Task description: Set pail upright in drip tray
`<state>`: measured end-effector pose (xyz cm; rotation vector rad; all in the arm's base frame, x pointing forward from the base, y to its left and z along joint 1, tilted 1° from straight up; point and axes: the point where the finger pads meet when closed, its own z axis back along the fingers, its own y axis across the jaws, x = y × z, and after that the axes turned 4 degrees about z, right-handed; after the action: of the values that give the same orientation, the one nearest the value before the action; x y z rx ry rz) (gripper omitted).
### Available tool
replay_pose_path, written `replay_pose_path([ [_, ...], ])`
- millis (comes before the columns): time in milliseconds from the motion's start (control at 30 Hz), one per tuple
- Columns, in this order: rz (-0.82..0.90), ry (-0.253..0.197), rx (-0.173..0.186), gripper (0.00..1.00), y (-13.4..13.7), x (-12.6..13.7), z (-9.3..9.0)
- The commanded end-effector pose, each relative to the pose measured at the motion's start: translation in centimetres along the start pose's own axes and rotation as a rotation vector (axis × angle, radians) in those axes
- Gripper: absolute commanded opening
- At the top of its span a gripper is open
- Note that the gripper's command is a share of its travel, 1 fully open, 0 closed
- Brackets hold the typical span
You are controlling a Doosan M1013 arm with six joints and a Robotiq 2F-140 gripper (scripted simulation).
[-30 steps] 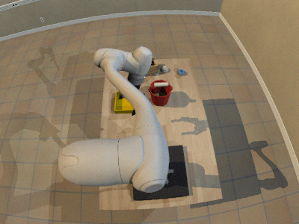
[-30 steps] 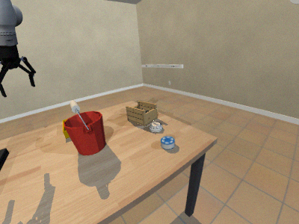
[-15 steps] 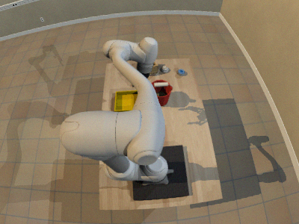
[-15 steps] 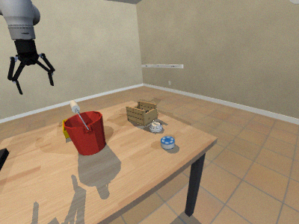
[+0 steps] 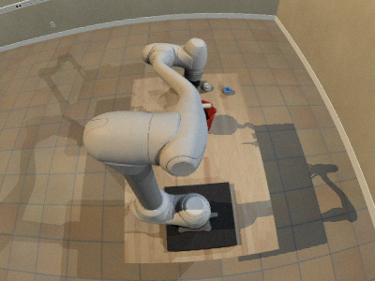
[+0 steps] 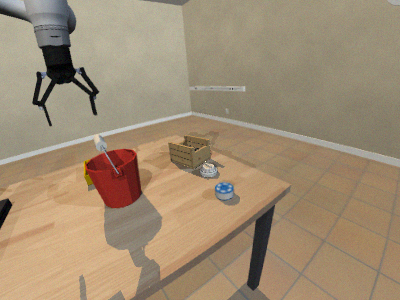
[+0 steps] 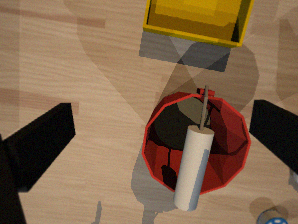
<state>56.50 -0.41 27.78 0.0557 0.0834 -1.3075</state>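
Observation:
A red pail (image 6: 115, 176) stands upright on the wooden table, its wire handle raised with a white grip (image 6: 100, 143) at the top. In the wrist view the pail (image 7: 196, 147) lies below me, with the white grip (image 7: 193, 167) across its mouth. The yellow drip tray (image 7: 196, 20) sits just beyond the pail; in the exterior view only its edge (image 6: 87, 175) shows behind the pail. My gripper (image 6: 66, 100) hangs high above the pail, open and empty. In the top view the arm hides most of the pail (image 5: 209, 114).
A small wooden crate (image 6: 190, 151) stands at the table's far side. A grey round object (image 6: 208, 170) and a blue-and-white round object (image 6: 224, 190) lie near the right edge. A dark mat (image 5: 202, 217) holds the robot's base.

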Motion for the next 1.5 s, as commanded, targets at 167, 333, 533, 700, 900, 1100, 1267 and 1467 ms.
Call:
replay_pose_path([
  [167, -0.13, -0.08, 0.009, 1.0, 3.2, 7.4, 0.1],
  [333, -0.169, -0.102, 0.012, 1.0, 4.0, 9.7, 0.1],
  [533, -0.168, -0.101, 0.008, 1.0, 3.8, 9.5, 0.1],
  [700, -0.166, -0.101, 0.008, 1.0, 3.7, 9.5, 0.0],
  [900, -0.166, -0.1, 0.008, 1.0, 3.8, 9.4, 0.0],
  [1100, -0.166, -0.1, 0.008, 1.0, 3.8, 9.4, 0.0],
  [1267, -0.166, -0.1, 0.008, 1.0, 3.8, 9.4, 0.0],
  [1467, -0.166, -0.1, 0.008, 1.0, 3.8, 9.4, 0.0],
])
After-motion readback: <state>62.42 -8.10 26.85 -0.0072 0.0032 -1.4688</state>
